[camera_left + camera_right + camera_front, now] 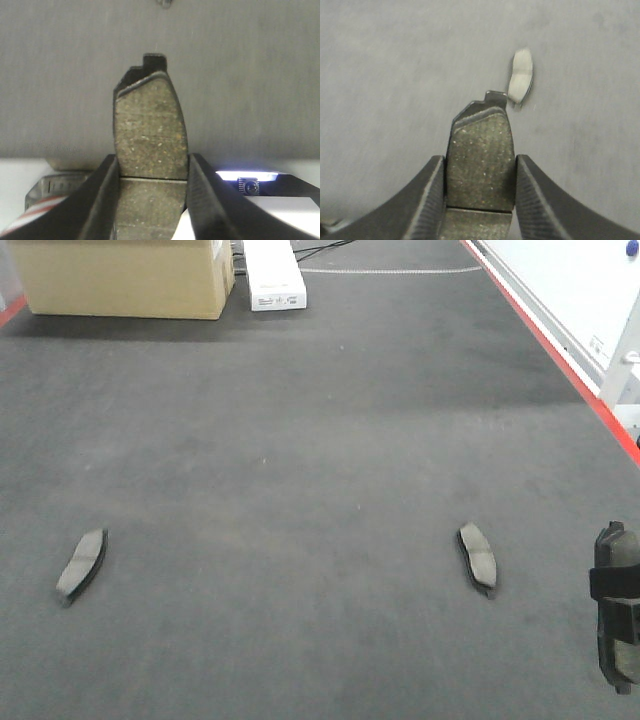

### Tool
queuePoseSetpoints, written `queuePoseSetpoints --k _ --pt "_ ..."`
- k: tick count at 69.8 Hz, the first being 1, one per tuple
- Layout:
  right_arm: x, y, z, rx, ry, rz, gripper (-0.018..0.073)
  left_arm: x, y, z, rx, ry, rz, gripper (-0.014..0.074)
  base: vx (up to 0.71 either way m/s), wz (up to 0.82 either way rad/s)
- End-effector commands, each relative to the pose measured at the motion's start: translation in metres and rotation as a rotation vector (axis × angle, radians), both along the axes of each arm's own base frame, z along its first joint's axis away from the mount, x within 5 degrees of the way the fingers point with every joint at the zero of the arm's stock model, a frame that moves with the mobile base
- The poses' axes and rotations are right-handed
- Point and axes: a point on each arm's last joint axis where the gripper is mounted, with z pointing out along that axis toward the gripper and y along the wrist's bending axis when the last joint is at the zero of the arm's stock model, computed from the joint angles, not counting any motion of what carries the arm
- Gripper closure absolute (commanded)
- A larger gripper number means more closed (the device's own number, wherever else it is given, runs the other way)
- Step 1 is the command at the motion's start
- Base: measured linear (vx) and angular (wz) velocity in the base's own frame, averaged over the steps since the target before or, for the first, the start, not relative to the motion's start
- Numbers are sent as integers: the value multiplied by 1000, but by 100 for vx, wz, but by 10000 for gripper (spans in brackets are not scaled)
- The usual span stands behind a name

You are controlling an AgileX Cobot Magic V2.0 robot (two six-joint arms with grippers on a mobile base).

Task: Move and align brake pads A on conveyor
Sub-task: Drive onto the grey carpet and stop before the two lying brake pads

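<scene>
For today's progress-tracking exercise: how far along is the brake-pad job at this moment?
Done: two brake pads lie on the conveyor, far apart and angled differently. In hand: the left gripper and right gripper each clamp another pad. Left: placing those two and aligning all four.

At the far left stands a big brown cardboard box (125, 278). Just to its right lies a long white box (274, 273) with small dark print on its near end. Black cables (325, 250) run behind the white box. A thin pale line (390, 271) crosses the dark ground near the far end. Along the right side runs a red edge (560, 360), and past it is a flat white surface (570, 280). The light is soft and even.
</scene>
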Motion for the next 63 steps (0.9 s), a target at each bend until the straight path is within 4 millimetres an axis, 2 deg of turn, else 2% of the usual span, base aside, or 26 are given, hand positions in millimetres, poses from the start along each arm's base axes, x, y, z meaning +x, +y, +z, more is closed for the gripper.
queuePoseSetpoints --k 1,29,63 --pt "3 0 14 18 -102 2 567 1 1 10 2 -49 2 603 22 -2" --pt "3 0 14 18 -102 2 567 1 1 10 2 -49 2 603 14 0" --pt "3 0 14 18 -102 2 567 1 1 10 1 -50 2 603 2 1"
